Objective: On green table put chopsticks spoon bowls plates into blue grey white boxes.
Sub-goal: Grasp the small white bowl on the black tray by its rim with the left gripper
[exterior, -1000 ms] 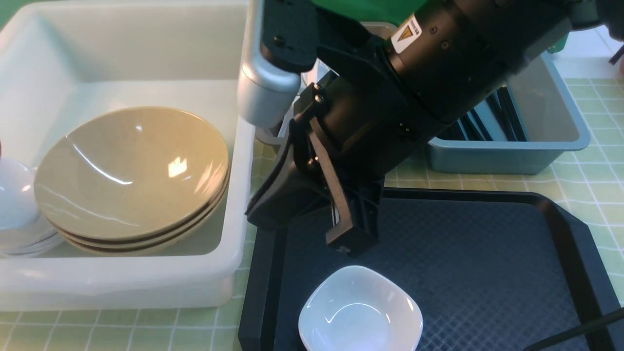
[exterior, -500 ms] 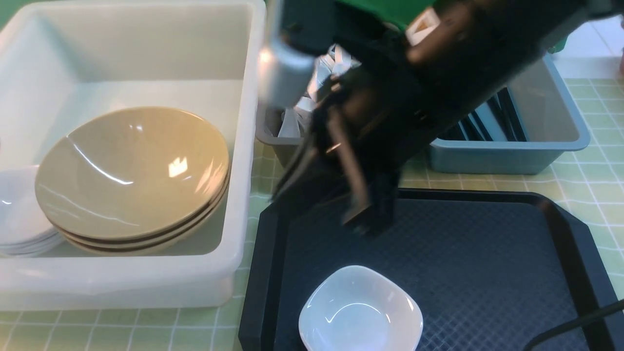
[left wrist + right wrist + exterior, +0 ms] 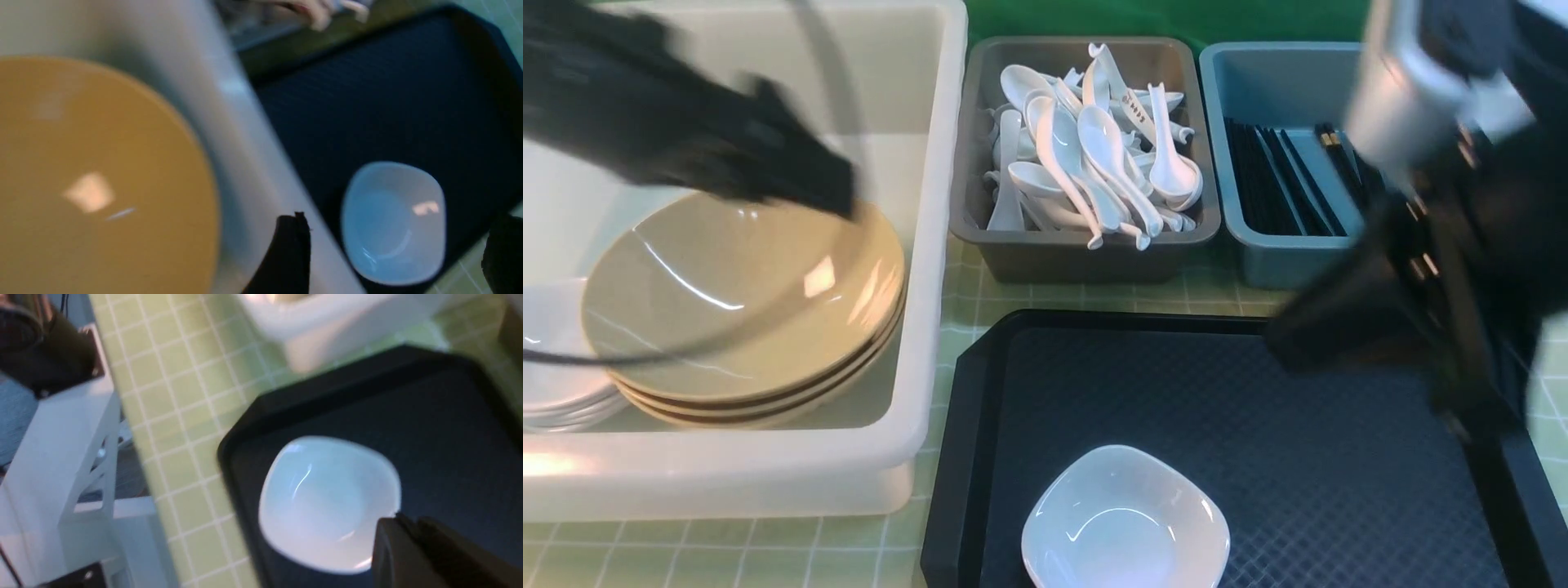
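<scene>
Over the translucent white plastic box [image 3: 929,294], the left end effector [image 3: 827,184] is spread, empty. The small square white bowl [image 3: 1125,523], not yet boxed, is seated on the black tray [image 3: 1298,490]; the pressed-together right end effector [image 3: 410,535] must seemingly be opened first.

Black tray [image 3: 1298,490] lies bare from 12 to 3 o'clock of the white dish [image 3: 1125,531]. The right arm [image 3: 1462,245] overhangs its 3 o'clock edge; the left arm [image 3: 686,155] hangs over the white box [image 3: 931,245].

Front overview, close wrist views, shared white bowl [image 3: 1125,523]
</scene>
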